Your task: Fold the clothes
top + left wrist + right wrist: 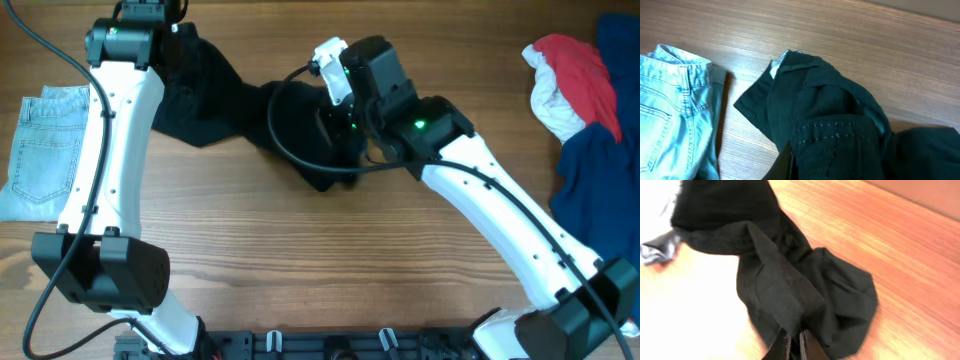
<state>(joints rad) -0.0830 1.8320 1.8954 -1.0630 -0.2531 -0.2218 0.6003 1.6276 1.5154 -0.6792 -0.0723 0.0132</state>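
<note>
**Black garment (235, 105) pinched mid-table**

Your right gripper (795, 349) is clamped on the black garment, which trails toward 11 o'clock. Jeans (45, 140) lie at 9 o'clock. Farthest back, your left gripper (165, 25) meets it; I cannot tell its grip.

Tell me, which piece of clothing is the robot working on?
The black crumpled garment mid-table; the light-blue denim jeans lie left and the red-white-blue pile right, both ungripped.

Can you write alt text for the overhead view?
A crumpled black garment hangs above a wooden table, the left arm and right arm reaching into it. Folded blue jeans sit far left, a pile of red, white and blue clothes far right.
</note>
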